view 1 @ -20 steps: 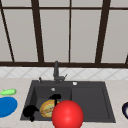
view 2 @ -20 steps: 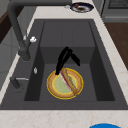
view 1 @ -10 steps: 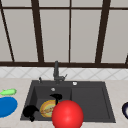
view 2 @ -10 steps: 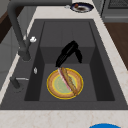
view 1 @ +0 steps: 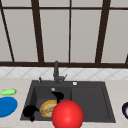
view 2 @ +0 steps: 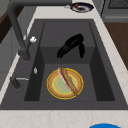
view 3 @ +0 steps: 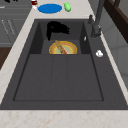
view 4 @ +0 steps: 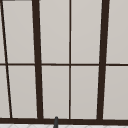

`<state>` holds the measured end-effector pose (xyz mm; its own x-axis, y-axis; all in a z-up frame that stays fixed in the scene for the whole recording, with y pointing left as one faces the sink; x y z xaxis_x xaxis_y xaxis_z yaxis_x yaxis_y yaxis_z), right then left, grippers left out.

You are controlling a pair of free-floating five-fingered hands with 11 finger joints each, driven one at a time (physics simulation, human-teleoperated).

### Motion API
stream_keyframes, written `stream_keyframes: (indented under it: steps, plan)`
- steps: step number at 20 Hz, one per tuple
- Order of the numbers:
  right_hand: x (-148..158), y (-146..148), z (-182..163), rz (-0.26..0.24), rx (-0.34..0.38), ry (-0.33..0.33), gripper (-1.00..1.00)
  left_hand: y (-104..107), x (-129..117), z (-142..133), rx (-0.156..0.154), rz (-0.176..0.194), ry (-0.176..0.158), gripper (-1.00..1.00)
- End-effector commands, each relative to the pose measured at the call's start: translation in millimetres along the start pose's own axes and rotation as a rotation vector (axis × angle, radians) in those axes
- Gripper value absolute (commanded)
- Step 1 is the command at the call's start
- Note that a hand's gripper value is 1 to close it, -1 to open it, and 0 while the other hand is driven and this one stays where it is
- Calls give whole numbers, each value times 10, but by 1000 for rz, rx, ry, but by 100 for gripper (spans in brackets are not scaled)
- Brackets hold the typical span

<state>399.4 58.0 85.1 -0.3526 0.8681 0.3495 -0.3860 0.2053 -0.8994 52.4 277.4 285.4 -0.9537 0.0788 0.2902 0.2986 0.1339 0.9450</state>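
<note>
R hand [view 1: 58, 95] open over plate [view 1: 47, 108] in sink [view 1: 90, 100].

A pale counter [view 1: 15, 83] carried a dark sink [view 1: 90, 100]. In the front view, a blue plate [view 1: 6, 107] lay at nine o'clock, a green item [view 1: 8, 92] just beyond it.

Kitchen, simulated render. Dark single-basin sink [view 1: 90, 100] set into a pale marbled table [view 2: 60, 118], with a tall dark faucet [view 1: 56, 72] behind it and a tiled backsplash [view 1: 25, 73] under a large window with dark frames [view 4: 37, 62]. A plate with food [view 2: 65, 83] lies in the basin. More dishes on the table: a blue plate [view 1: 6, 107], a green item [view 1: 8, 92], and a dark plate [view 2: 81, 7] at the far end. Cabinet fronts [view 3: 10, 27] show beside the table.
</note>
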Motion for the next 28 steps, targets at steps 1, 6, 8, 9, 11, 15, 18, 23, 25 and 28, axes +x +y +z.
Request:
stream_keyframes:
  steps: [1,6,8,9,11,15,18,23,25,28]
  plan:
    - [-10,-143,126,49,-99,-18,-100,0,0,0,0,0,0,0]
    - [-46,-411,280,68,-161,-22,-100,0,0,0,0,0,0,0]
    - [-76,-530,354,73,-180,-24,-100,0,0,0,0,0,0,0]
    - [-86,-590,388,76,-190,-24,-100,0,0,0,0,0,0,0]
    - [-110,-711,457,82,-211,-25,-100,0,0,0,0,0,0,0]
    - [-129,-958,579,98,-258,-26,-100,0,0,0,0,0,0,0]
    - [-123,-1141,659,110,-289,-25,-100,0,0,0,0,0,0,0]
    - [-120,-1451,699,116,-313,-19,-100,0,0,0,0,0,0,0]
    - [-144,-1579,684,120,-309,-15,-100,0,0,0,0,0,0,0]
    - [-174,-1769,671,146,-283,-2,-100,0,0,0,0,0,0,0]
